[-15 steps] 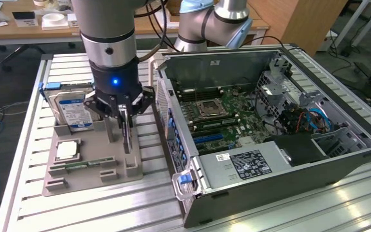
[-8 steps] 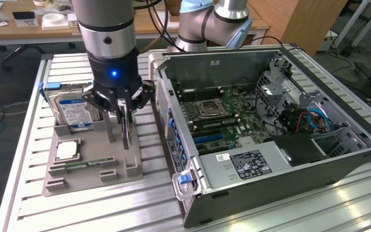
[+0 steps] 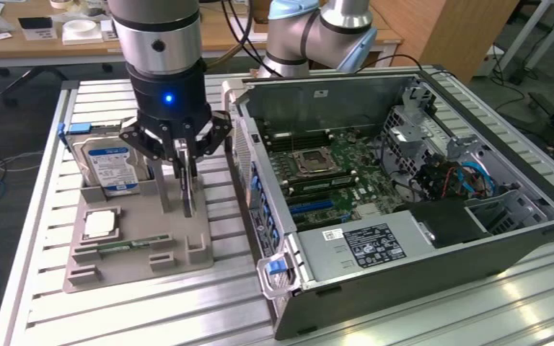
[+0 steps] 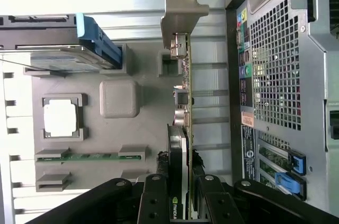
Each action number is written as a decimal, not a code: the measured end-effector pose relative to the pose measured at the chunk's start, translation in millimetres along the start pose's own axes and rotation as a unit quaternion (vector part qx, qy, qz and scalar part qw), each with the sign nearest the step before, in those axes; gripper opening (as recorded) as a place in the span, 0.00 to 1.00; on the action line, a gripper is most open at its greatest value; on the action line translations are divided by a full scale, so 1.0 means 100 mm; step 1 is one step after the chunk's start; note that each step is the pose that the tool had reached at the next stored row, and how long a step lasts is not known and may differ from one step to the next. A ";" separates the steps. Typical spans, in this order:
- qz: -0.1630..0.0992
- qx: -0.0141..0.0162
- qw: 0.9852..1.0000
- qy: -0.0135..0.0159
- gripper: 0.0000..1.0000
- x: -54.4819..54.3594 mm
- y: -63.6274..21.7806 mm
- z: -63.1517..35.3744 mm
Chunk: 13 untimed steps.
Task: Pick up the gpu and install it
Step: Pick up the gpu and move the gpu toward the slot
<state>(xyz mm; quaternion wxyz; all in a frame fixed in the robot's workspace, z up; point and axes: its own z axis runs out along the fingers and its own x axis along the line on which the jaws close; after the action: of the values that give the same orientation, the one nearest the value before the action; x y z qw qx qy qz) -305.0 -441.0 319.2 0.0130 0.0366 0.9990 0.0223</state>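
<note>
The gpu [image 3: 188, 196] stands on edge at the right side of the grey parts tray [image 3: 142, 216], just left of the open computer case [image 3: 431, 238] in the exterior view. My gripper [image 3: 187, 155] comes down on it from above, with black fingers on both faces of the card. In the wrist view the gpu [image 4: 187, 97] appears edge-on: green board, black cooler and silver bracket [image 4: 183, 9] at the far end. The gripper [image 4: 181, 173] is shut on the card's near end. I cannot tell whether the card still rests in its holder.
The tray also holds a hard drive [image 3: 112, 164] with a blue-white label, a square processor chip [image 3: 101, 223] and a thin memory stick [image 3: 123, 245]. The case's motherboard [image 3: 325, 169] lies exposed, with blue slots [image 3: 311, 209]. A second arm's base [image 3: 311, 36] stands behind the case.
</note>
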 end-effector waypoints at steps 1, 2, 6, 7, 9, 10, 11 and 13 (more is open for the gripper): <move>0.000 0.000 1.000 0.000 0.27 0.00 0.001 -0.015; 0.000 0.000 1.000 0.000 0.27 0.00 0.001 -0.029; 0.000 0.000 1.000 0.000 0.27 0.00 0.003 -0.071; 0.000 0.000 1.000 0.000 0.27 0.00 0.003 -0.070; 0.000 0.000 1.000 0.000 0.27 0.00 0.003 -0.071; 0.000 0.000 1.000 0.000 0.27 0.00 0.003 -0.071; 0.000 0.000 1.000 0.000 0.27 0.00 0.003 -0.071; 0.000 0.000 1.000 0.000 0.27 0.00 0.003 -0.072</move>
<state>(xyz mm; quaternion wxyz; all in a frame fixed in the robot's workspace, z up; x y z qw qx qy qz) -304.9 -441.0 326.3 0.0130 0.0365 0.9990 0.0223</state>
